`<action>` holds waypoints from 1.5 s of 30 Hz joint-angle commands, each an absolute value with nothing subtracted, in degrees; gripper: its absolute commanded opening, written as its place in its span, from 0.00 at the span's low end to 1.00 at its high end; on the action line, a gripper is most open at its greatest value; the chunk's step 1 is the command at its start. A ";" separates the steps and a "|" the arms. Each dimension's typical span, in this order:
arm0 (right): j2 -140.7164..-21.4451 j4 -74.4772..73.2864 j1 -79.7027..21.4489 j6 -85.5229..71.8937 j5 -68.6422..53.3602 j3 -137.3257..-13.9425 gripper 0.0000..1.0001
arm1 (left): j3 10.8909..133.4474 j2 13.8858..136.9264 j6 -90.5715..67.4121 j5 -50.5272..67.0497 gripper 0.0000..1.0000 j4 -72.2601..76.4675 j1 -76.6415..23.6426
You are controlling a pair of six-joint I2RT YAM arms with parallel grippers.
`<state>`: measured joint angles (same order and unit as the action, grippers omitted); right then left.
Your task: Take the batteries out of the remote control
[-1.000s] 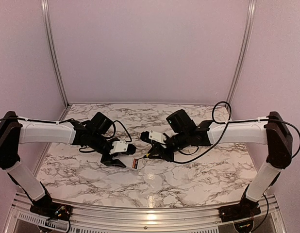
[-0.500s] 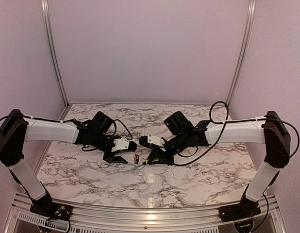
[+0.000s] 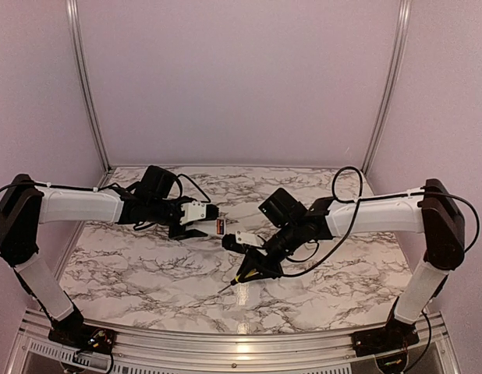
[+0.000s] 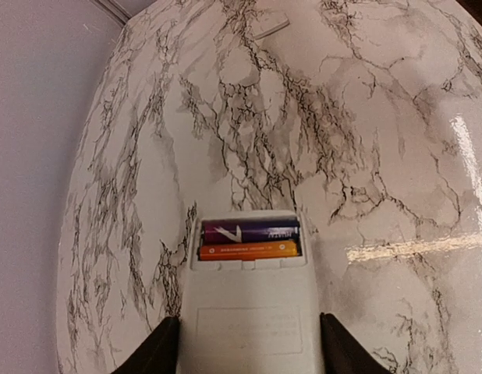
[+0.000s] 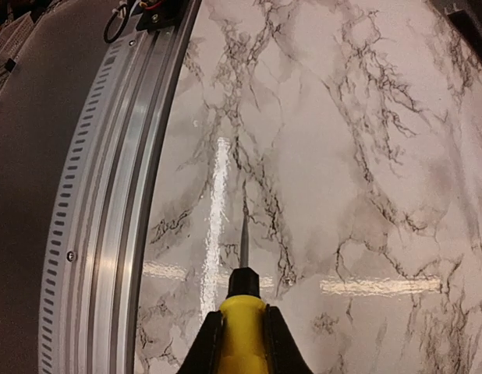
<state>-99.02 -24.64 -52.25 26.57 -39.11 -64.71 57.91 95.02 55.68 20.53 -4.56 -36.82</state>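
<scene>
- Gripping the remote control (image 4: 249, 319) by its plain end with the left gripper (image 4: 249, 347), fingers (image 4: 159, 351) pressed against both long edges.
- Holding it raised off the table (image 4: 366, 117), left of centre in the top view, with the bay end pointing away from the wrist.
- Showing the batteries (image 4: 249, 241) seated side by side in the uncovered bay: a purple one farther out, an orange one nearer the gripper.
- Pinching a yellow stick (image 5: 242, 331) in the right gripper (image 5: 242, 354), closed narrowly around it.
- Aiming the stick's black collar and thin metal tip down at the marble table, near the ribbed metal rail (image 5: 101, 202) along the front edge; cannot tell whether touching or just above.
- Well apart from the remote control, nearer the front of the table.
- Lying flat on the table far beyond the bay: a small white piece (image 4: 270, 27).
</scene>
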 commanded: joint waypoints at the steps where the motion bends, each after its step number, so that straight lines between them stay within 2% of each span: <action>1: -95.53 -22.28 -49.19 25.39 -35.46 -63.49 0.00 | 58.16 94.60 57.14 22.42 0.00 -5.23 -36.93; 8: -91.21 -21.17 -45.77 26.52 -28.41 -66.09 0.00 | 58.35 93.38 58.75 27.33 0.00 -9.99 -37.00; 16: -93.89 -21.59 -45.45 28.20 -24.94 -70.84 0.00 | 59.11 92.57 58.84 30.49 0.00 -12.88 -37.91; 45: -95.52 -19.38 -44.28 27.25 -22.58 -71.66 0.00 | 61.44 92.81 58.43 31.28 0.00 -15.92 -39.33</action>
<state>-95.39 -21.06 -45.32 28.47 -23.49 -70.57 59.75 94.04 58.33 29.91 -15.42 -39.07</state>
